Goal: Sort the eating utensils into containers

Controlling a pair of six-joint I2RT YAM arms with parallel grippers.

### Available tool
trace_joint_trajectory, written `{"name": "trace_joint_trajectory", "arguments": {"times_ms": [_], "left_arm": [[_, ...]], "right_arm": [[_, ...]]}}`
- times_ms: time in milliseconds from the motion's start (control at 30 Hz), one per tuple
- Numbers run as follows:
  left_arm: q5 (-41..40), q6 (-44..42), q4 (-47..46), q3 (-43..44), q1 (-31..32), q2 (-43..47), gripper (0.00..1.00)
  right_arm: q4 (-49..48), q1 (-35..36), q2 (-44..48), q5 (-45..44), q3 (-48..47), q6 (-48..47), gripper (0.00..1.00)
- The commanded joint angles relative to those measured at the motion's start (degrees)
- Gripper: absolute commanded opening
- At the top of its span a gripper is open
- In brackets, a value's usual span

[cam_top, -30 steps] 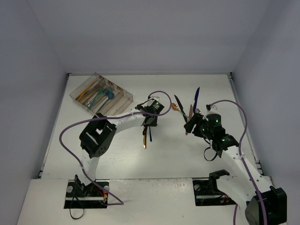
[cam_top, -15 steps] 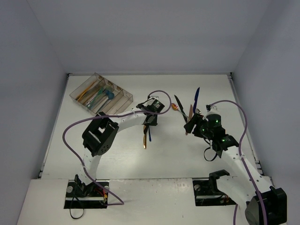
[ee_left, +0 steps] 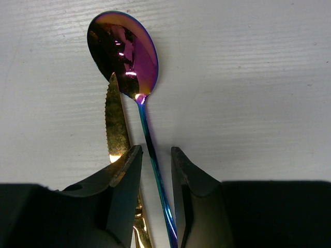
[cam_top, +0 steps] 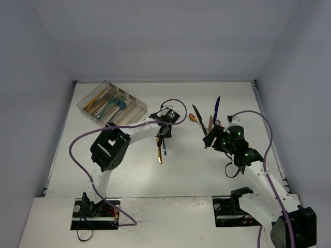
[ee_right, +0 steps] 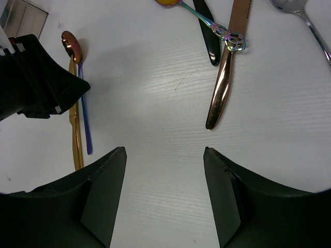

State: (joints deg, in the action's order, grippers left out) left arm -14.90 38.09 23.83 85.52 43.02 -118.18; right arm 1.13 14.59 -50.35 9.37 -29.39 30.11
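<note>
- Left wrist view: the left gripper (ee_left: 155, 174) sits low over the white wooden table (ee_left: 248, 77). Its jaws are narrow and straddle the thin handle of an iridescent purple spoon (ee_left: 124, 51). A sliver of table shows on each side of the handle, so it is not pinched.
- A gold serrated knife (ee_left: 116, 121) lies just beside the spoon, partly under one finger.
- The right wrist view alone shows that pair at full length, side by side.
- The right gripper (ee_right: 164, 196) is spread wide with nothing between its fingers.
- Ahead of it lie a copper serrated knife (ee_right: 225, 77), a black utensil (ee_right: 208, 36) and a silver spoon (ee_right: 305, 15).
- Only the top view shows the whole clear divided plastic tray (cam_top: 135, 107). It sits at the far left, well apart from both grippers, with gold and teal pieces inside.
</note>
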Motion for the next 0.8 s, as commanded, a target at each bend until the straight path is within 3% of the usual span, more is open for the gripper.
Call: {"name": "trace_joint_trajectory", "arguments": {"times_ms": [0, 233, 500, 767], "left_arm": [[-0.39, -0.47, 0.3, 1.76, -0.56, -0.6, 0.26], [-0.25, -0.78, 2.01, 4.76, -1.29, -4.14, 0.23], [1.59, -2.62, 2.72, 8.06, -0.69, -7.88, 0.0], [4.13, -7.66, -0.16, 8.46, 1.19, -4.07, 0.0]], "right_arm": [[-2.26, -0.35, 0.73, -1.02, -0.07, 0.3, 0.59], [-2.19, -0.35, 1.04, -1.02, 0.21, 0.47, 0.59], [-2.19, -0.35, 0.6, -1.02, 0.12, 0.38, 0.59], [-2.19, -0.35, 1.06, -1.77, 0.25, 0.47, 0.59]]}}
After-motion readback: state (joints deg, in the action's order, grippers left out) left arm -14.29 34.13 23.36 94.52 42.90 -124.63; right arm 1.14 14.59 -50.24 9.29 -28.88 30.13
